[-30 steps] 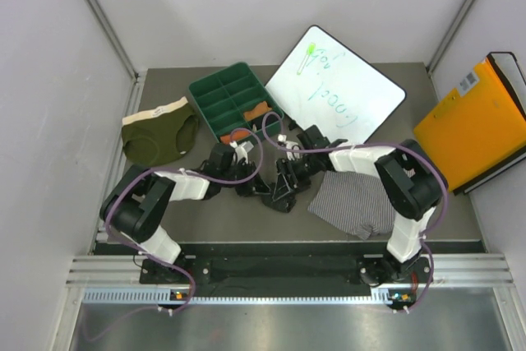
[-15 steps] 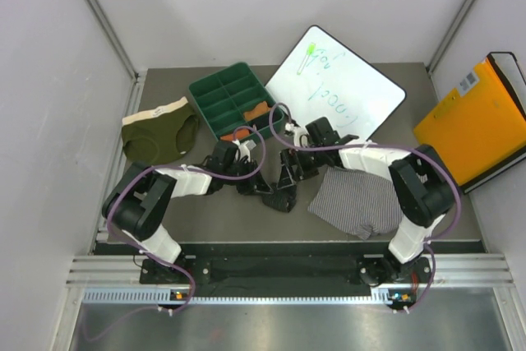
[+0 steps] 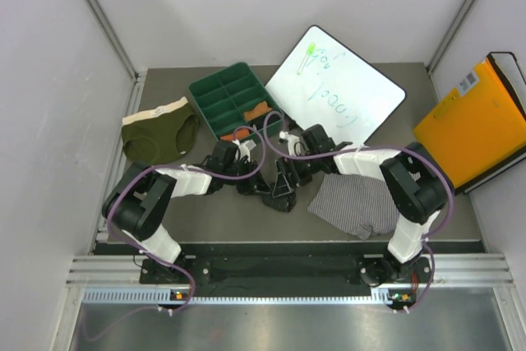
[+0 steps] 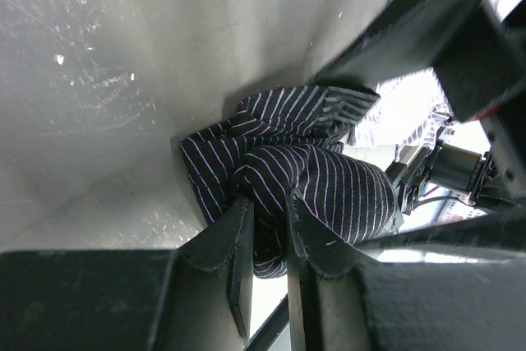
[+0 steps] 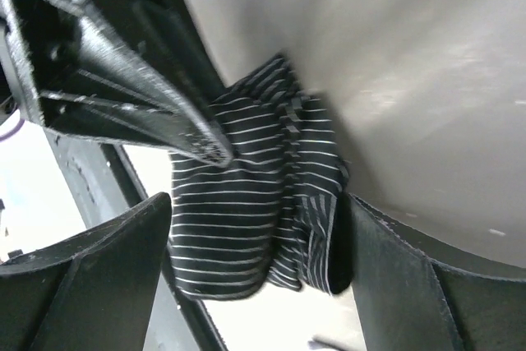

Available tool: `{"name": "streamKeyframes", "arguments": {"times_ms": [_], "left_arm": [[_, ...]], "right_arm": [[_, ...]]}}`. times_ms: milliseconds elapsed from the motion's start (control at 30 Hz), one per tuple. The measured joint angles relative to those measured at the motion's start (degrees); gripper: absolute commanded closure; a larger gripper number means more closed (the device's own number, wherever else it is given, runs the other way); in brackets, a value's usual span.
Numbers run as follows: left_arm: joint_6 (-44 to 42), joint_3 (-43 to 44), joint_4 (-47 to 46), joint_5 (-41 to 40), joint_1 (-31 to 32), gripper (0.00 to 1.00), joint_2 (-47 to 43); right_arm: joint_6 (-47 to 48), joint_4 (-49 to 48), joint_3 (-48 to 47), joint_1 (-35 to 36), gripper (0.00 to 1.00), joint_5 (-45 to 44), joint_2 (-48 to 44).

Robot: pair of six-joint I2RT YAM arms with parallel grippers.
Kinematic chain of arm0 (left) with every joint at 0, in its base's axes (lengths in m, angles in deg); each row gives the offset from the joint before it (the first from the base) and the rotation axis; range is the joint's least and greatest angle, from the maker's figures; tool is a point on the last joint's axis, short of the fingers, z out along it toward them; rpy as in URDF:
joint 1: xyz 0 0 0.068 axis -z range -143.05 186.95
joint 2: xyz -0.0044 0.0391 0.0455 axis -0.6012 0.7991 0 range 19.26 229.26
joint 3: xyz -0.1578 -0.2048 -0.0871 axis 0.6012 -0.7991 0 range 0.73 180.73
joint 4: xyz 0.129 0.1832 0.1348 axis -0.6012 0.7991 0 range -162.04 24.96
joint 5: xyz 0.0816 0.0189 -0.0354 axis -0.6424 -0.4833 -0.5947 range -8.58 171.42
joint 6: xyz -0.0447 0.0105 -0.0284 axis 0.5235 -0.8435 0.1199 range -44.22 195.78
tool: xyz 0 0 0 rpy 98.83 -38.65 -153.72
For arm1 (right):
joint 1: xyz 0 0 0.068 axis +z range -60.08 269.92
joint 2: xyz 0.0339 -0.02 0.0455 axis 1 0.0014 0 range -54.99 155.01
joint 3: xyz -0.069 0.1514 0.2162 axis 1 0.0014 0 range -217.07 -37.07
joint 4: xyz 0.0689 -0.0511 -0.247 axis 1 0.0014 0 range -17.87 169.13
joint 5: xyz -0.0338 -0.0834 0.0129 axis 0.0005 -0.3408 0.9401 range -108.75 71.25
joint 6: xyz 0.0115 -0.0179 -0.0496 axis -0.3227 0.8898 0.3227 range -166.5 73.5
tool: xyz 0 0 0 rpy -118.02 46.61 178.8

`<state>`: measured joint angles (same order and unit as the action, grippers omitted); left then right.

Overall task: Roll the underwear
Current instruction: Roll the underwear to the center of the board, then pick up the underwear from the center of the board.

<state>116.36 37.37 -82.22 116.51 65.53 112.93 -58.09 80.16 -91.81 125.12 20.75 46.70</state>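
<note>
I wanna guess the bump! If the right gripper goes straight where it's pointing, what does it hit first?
Most likely the black striped underwear, bunched between the right gripper's spread fingers; table seems just behind.

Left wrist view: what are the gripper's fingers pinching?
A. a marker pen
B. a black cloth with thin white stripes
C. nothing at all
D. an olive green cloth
B: the left gripper is shut on a fold of the black striped underwear, which bunches up just beyond its fingertips.
</note>
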Motion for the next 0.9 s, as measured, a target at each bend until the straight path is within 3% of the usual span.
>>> {"name": "streamKeyframes", "arguments": {"times_ms": [200,267,333,400,433,467,500,700,733,900], "left_arm": [[0.33,0.00,0.07,-0.07,0.00,0.93,0.00],[0.61,0.00,0.09,-0.15,0.00,0.92,0.00],[1.05,0.00,0.09,-0.24,0.00,0.90,0.00],[1.51,0.00,0.00,-0.44,0.00,0.75,0.00],[1.73,0.00,-0.11,-0.52,0.00,0.70,0.00],[1.92,0.00,-0.15,-0.74,0.00,0.64,-0.04],[2.01,0.04,-0.13,-1.11,0.00,0.54,-0.09],[-0.94,5.84,10.60,-8.68,-2.08,0.25,-2.45],[-1.81,7.21,13.03,-10.25,-3.65,0.16,-3.87],[-6.60,15.32,23.43,-16.09,-15.45,0.02,-12.79]], "right_arm": [[1.05,0.74,-0.02,3.23,0.24,-0.33,-0.02],[1.66,1.16,-0.13,3.65,0.38,-0.90,-0.07],[2.60,1.75,-0.15,3.89,0.64,-1.86,-0.07],[3.10,2.82,-0.15,4.13,0.77,-2.86,-0.07],[3.19,3.15,-0.17,4.20,0.91,-3.32,-0.07],[3.08,3.52,-0.22,4.20,0.97,-3.72,-0.07],[3.10,3.82,-0.33,4.20,1.00,-4.07,-0.07],[1.79,7.93,-1.29,3.89,1.00,-7.98,-2.01],[1.46,9.33,-1.46,3.63,1.00,-8.92,-2.93],[2.23,18.21,-6.54,0.85,1.00,-13.09,-7.63]]}}
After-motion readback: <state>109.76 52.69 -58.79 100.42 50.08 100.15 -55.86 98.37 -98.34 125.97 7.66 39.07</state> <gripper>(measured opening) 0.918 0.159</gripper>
